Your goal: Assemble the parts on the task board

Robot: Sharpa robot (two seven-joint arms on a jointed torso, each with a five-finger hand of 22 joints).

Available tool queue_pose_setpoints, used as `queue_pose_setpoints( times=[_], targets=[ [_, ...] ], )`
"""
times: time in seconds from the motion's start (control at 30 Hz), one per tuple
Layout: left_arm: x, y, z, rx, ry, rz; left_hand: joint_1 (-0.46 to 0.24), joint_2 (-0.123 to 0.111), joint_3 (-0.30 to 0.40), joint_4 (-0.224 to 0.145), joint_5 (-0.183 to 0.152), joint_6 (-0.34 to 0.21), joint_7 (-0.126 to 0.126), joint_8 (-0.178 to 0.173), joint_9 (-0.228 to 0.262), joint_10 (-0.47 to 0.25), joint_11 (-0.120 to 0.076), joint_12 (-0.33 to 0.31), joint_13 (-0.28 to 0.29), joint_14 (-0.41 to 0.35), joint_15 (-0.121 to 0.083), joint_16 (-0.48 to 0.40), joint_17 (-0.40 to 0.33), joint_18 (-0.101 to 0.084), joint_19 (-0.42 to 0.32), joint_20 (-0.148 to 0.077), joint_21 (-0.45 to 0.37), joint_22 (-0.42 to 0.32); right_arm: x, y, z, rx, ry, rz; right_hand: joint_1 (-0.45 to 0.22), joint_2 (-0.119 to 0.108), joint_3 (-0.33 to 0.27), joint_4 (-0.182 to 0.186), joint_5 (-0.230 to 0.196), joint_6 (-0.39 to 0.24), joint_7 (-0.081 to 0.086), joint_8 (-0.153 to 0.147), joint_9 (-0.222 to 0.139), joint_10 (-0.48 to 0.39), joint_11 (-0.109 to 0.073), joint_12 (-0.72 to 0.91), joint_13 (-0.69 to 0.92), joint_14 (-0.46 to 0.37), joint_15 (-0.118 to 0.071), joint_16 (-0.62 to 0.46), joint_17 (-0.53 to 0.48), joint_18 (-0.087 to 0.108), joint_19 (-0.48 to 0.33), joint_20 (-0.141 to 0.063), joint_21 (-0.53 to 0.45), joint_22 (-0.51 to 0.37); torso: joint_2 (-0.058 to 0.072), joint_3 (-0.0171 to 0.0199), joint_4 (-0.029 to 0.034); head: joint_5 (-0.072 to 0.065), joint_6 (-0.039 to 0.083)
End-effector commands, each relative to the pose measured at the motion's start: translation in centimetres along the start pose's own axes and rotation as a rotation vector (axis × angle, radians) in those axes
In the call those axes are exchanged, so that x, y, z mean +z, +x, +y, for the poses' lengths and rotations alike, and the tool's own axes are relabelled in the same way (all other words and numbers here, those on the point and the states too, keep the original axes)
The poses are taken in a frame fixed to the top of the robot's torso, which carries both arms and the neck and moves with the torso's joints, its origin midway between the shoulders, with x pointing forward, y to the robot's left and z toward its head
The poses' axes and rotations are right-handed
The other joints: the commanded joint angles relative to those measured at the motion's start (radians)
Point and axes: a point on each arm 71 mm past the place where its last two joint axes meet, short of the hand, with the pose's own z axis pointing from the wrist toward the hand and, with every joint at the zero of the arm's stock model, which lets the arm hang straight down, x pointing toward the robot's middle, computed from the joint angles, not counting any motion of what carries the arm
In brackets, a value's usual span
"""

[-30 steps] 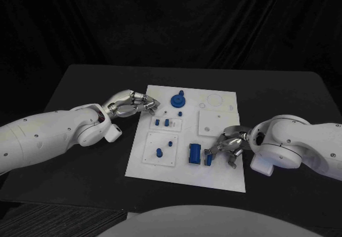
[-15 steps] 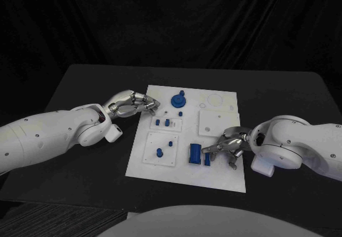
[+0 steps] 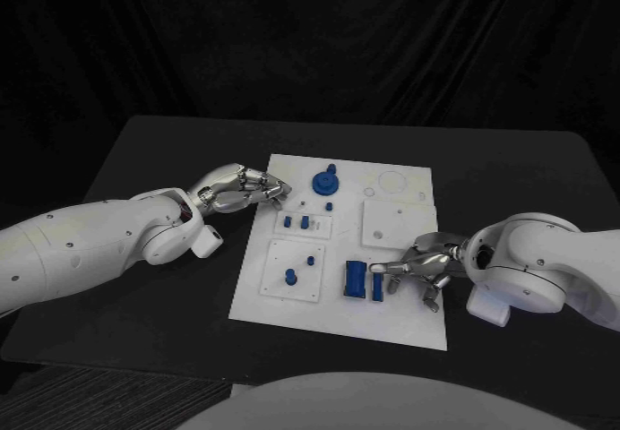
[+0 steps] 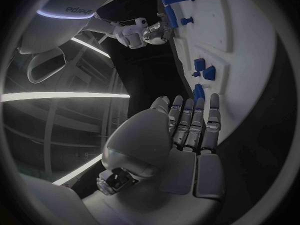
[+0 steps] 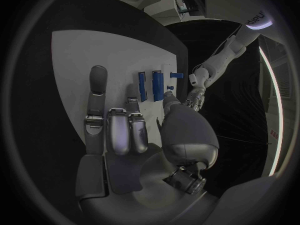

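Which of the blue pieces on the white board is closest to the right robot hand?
The thin blue bar, lying just beside the right robot hand. The wider blue block lies on its other side, farther from the fingers.

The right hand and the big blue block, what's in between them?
In the head view, a thin blue bar lies on the task board, between the right hand and the big blue block.

- Black table (image 3: 155,152), matte, spanning the middle from 9 to 3 o'clock.
- Black curtain (image 3: 310,54) hanging in folds at 12 o'clock.
- Dark ribbed floor (image 3: 104,403) at 7 o'clock.
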Motion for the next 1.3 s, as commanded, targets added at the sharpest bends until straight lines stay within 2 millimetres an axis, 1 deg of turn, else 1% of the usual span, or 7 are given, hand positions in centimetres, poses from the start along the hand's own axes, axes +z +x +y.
queue_pose_setpoints(
  times=[0.03,0.3,0.73,0.93,1.07,1.2,1.3],
  targets=[
    [0.0,0.1,-0.1,-0.013,0.011,0.008,-0.001,-0.005,0.008,0.001,0.006,0.002,0.006,0.006,-0.001,0.003,0.007,0.004,-0.002,0.003,0.006,0.003,-0.002,-0.003,0.005,0.002,0.005,-0.001,-0.9,-0.6,0.4,0.015,-0.059,-0.043,-0.024,0.023,-0.042,0.044,0.001,0.011,-0.008,0.011,0.005,0.104,-0.007,0.004,0.263,0.056,-0.01,0.008,0.013,0.015,0.015,0.0,0.014,0.001,0.001,0.0005,-0.0004,0.0,0.0],
    [0.0,0.1,0.0,-0.012,0.01,0.006,-0.002,-0.005,0.011,0.001,0.006,0.001,0.006,0.006,-0.001,0.003,0.008,0.003,-0.002,0.003,0.007,0.003,-0.002,-0.004,0.004,0.002,0.005,-0.001,-2.7,-2.2,0.9,0.049,-0.15,-0.109,-0.183,0.19,-0.158,0.102,0.009,-0.012,0.0,-0.015,-0.018,0.104,-0.002,0.004,0.263,0.059,-0.005,0.019,0.036,0.011,0.014,0.001,0.047,0.009,0.0,0.0006,-0.0008,-0.001,0.0],
    [0.0,0.1,-0.2,-0.007,0.026,-0.002,-0.002,-0.005,0.012,0.001,0.006,0.002,0.006,0.006,-0.001,0.004,0.009,0.004,-0.002,0.003,0.007,0.003,-0.002,-0.004,0.004,0.002,0.005,-0.001,-3.2,-3.5,2.3,-0.06,-0.378,-0.235,-0.145,0.229,-0.27,0.093,-0.001,-0.112,0.044,-0.112,-0.121,0.104,0.037,0.004,0.263,0.058,0.027,0.026,0.05,0.005,0.001,0.025,0.067,0.017,-0.001,-0.0001,0.0002,-0.002,0.0],
    [-0.3,-0.2,-0.6,0.014,0.081,-0.036,-0.002,-0.019,0.016,0.0,0.008,0.009,0.004,0.011,-0.001,0.011,0.001,0.006,-0.001,-0.001,-0.001,0.001,-0.004,-0.003,-0.007,-0.003,-0.002,-0.005,-4.6,-4.7,3.3,-0.063,-0.699,-0.492,0.016,0.239,-0.319,0.1,0.092,-0.072,0.054,-0.102,-0.189,-0.218,0.045,-0.397,-0.102,-0.226,0.049,-0.469,-0.773,0.019,-0.192,0.065,-0.12,-0.125,0.0,-0.0003,-0.0003,-0.002,0.0],
    [-0.7,-0.4,-0.9,0.033,0.12,-0.065,-0.015,-0.03,0.017,0.004,0.008,0.01,0.001,0.013,-0.002,0.01,-0.015,0.005,-0.002,-0.026,-0.02,-0.01,-0.01,0.0,-0.043,-0.02,-0.021,-0.016,-5.3,-5.2,3.6,0.01,-0.865,-0.573,0.053,0.262,-0.344,0.098,0.115,-0.069,0.083,-0.099,-0.222,-0.553,0.098,-0.851,-0.468,-0.399,0.12,-0.728,-0.876,0.007,-0.42,0.129,-0.118,-0.304,0.0,-0.0008,0.0012,-0.007,0.0],
    [-1.0,-0.5,-1.3,0.052,0.165,-0.091,-0.03,-0.033,0.013,0.006,0.007,0.01,-0.001,0.015,-0.003,0.008,-0.025,0.004,-0.003,-0.048,-0.032,-0.017,-0.013,-0.001,-0.071,-0.033,-0.028,-0.026,-5.8,-5.6,3.4,0.061,-0.972,-0.58,0.095,0.269,-0.361,0.096,0.107,-0.122,0.065,-0.114,-0.26,-0.757,0.236,-1.131,-0.746,-0.701,0.268,-0.996,-1.015,-0.033,-0.785,0.239,-0.116,-0.541,0.0,0.0006,0.0,-0.012,0.0],
    [-1.4,-0.4,-1.4,0.06,0.198,-0.105,-0.062,-0.034,0.0,0.007,0.005,0.004,-0.007,0.014,-0.005,-0.016,-0.048,-0.004,-0.006,-0.084,-0.054,-0.028,-0.017,-0.007,-0.134,-0.061,-0.031,-0.045,-5.9,-5.8,3.1,0.081,-1.013,-0.571,0.111,0.263,-0.37,0.098,0.102,-0.215,0.021,-0.124,-0.293,-0.912,0.226,-1.237,-0.862,-0.891,0.265,-1.124,-1.093,-0.025,-0.981,0.24,-0.128,-0.688,-0.002,-0.0005,0.0,-0.015,0.0]
  ],
)
